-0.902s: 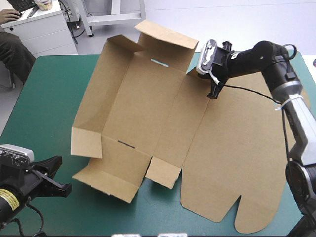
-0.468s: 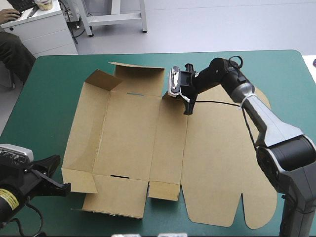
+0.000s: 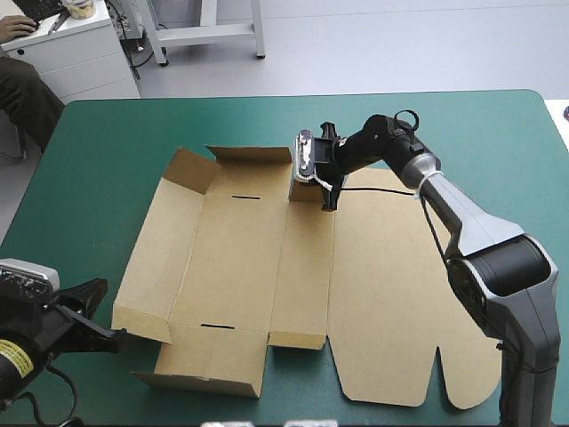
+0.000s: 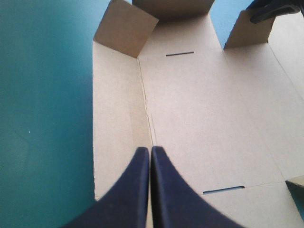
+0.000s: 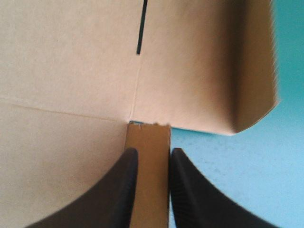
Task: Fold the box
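Board of the brown box lies opened out on the teal-green surface. Its tray part, with low raised walls, is toward the left and its lid lies flat toward the right. At the far end of the crease between them, the right pincer is open around the small flap, so that arm looks better placed to act. The left pincer, clenched on nothing, points along the tray from its near left corner.
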Available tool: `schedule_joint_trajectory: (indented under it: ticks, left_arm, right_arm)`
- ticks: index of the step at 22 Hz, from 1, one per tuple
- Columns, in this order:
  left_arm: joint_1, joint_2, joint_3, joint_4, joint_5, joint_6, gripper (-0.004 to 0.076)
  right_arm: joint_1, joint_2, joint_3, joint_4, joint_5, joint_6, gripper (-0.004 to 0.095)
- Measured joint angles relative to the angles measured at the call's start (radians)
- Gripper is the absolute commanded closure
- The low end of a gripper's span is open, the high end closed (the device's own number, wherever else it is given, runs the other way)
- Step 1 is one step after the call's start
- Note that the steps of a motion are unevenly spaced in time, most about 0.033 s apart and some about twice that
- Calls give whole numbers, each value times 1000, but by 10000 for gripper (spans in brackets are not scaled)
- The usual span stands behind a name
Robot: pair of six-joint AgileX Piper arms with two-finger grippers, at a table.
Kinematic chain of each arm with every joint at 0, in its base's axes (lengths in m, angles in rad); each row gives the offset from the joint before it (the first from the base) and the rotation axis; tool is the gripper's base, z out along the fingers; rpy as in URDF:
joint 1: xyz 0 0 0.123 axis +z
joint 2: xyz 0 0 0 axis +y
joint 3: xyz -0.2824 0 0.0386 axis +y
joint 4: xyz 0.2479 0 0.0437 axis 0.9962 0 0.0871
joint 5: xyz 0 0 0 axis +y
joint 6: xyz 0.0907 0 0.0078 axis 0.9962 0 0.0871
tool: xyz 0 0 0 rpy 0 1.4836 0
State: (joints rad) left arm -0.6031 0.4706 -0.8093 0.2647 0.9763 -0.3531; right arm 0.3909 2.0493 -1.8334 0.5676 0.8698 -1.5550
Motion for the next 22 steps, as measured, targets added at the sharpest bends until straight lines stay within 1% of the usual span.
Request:
schedule_joint_trajectory:
  ticks: [2, 3, 6, 7, 8, 9, 10, 11, 12, 13, 14, 15, 18, 21, 22]
  left_arm:
    - [0, 0, 0, 0, 0, 0, 734]
    - [0, 0, 0, 0, 0, 0, 734]
    - [0, 0, 0, 1, 0, 0, 734]
    - [0, 0, 0, 1, 0, 0, 734]
    - [0, 0, 0, 1, 0, 0, 734]
    - [0, 0, 0, 1, 0, 0, 734]
    - [0, 0, 0, 1, 0, 0, 734]
    - [0, 0, 0, 1, 0, 0, 734]
    - [0, 0, 0, 1, 0, 0, 734]
    - [0, 0, 0, 1, 0, 0, 734]
    - [0, 0, 0, 1, 0, 0, 734]
    - [0, 0, 0, 1, 0, 0, 734]
    - [0, 0, 0, 1, 0, 0, 734]
    - [0, 0, 0, 26, -1, 0, 734]
    - [0, 0, 0, 40, -1, 0, 734]
  right_arm:
    - [0, 0, 0, 2, -4, 1, 280]
    - [0, 0, 0, 5, -6, 3, 264]
    - [0, -2, 0, 9, -7, 39, 298]
    - [0, -4, 0, 9, -8, 58, 346]
    - [0, -15, 0, 9, -8, 120, 380]
    - [0, -26, 0, 8, -8, 162, 463]
    - [0, -56, 0, 5, -8, 253, 519]
    - [0, -75, 0, 3, -8, 298, 632]
    - [0, -118, 0, -5, -6, 376, 701]
    - [0, -137, 0, -10, -5, 403, 840]
    - [0, -179, 0, -36, 5, 459, 906]
    - [0, -202, 0, -56, 14, 493, 923]
    - [-1, -297, 0, -237, 98, 731, 923]
    - [-3, -329, 0, -401, 227, 991, 923]
    - [-6, -331, 0, -444, 262, 1052, 923]
